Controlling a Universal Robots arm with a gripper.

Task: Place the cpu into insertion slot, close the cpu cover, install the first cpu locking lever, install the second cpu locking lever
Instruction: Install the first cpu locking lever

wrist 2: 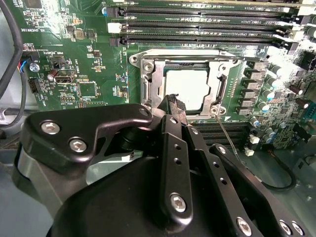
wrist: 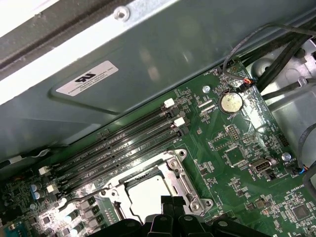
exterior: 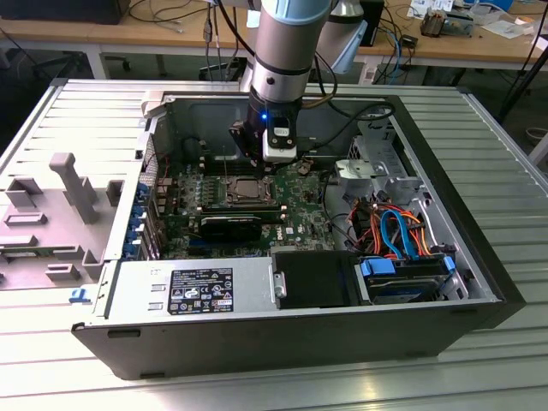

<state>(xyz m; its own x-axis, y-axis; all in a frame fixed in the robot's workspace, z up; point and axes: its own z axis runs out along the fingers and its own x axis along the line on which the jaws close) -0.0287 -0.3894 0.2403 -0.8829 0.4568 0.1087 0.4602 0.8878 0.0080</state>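
End effector (wrist 2: 174,102): fingers narrow, tips together at edge of cpu (wrist 2: 192,89). Cpu flat within window of cpu cover (wrist 2: 149,74); thin lever (wrist 2: 226,136) alongside.

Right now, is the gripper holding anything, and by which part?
Nothing seems held: the gripper is shut, its tip at the edge of the cpu cover, over the seated cpu.

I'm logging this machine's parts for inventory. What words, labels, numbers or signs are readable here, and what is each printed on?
White sticker on the case wall, first wrist view: print too blurred to read.
Black label on the power supply, exterior view: too small to read.
White lettering on the motherboard, second wrist view: too small to read reliably.
So nothing can be quoted.
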